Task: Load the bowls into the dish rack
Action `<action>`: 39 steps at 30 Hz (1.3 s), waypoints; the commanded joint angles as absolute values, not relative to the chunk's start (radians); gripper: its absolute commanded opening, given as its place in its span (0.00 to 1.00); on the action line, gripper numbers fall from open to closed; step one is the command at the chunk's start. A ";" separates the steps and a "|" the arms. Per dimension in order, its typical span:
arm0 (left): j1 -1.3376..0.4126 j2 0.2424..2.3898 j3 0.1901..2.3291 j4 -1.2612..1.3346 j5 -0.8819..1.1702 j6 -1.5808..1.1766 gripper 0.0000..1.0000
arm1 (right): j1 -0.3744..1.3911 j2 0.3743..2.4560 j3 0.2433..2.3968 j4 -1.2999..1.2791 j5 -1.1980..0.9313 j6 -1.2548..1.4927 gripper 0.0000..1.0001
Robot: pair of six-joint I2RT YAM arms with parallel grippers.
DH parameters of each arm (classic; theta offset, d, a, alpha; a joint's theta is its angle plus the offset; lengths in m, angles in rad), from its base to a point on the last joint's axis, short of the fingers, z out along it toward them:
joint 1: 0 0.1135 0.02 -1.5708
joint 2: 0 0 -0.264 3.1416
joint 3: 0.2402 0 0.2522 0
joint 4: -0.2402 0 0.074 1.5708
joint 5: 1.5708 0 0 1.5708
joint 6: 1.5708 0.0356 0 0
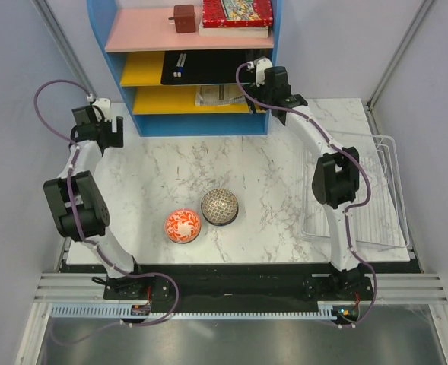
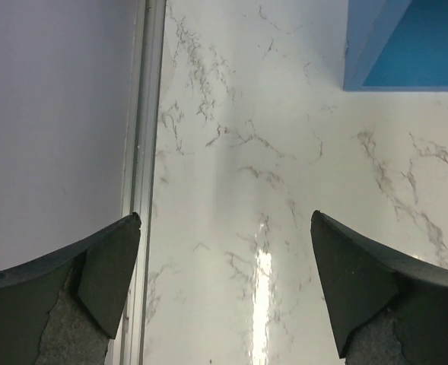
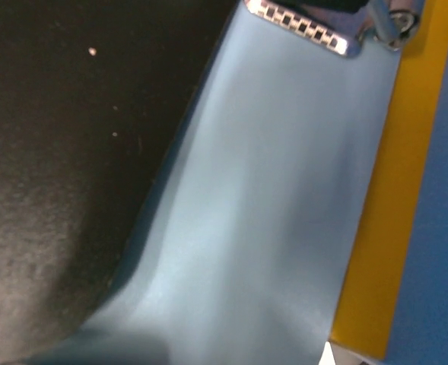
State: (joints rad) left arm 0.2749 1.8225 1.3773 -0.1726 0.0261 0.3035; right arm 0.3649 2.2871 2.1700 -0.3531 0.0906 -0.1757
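Observation:
Two bowls lie upside down on the marble table in the top view: an orange-red one with white flowers (image 1: 182, 226) and a grey-brown mesh one (image 1: 220, 206), touching or nearly so. The clear dish rack (image 1: 376, 163) stands at the right edge, with no bowl in it. My left gripper (image 1: 106, 125) (image 2: 224, 220) is open and empty over bare marble at the back left. My right gripper (image 1: 258, 70) reaches into the blue shelf unit; its fingers are hidden. The right wrist view shows mostly a blurred pale blue-grey surface (image 3: 269, 213) up close. No other bowls show.
The blue shelf unit (image 1: 185, 125) stands at the back with pink, yellow and black-matted shelves holding a book and a small box. Its corner (image 2: 406, 46) is just ahead and right of my left gripper. The black mat (image 3: 56, 152) and a yellow shelf (image 3: 383, 228) show at the sides of the right wrist view.

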 commanded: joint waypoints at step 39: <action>0.265 1.239 1.003 -0.189 0.273 0.216 1.00 | 0.535 1.697 1.516 -0.192 0.133 -0.247 0.97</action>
State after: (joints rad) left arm 0.2680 1.2816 1.0157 -0.1932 0.2306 0.2539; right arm 0.6308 1.8580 1.5787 -0.3115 0.1047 -0.3061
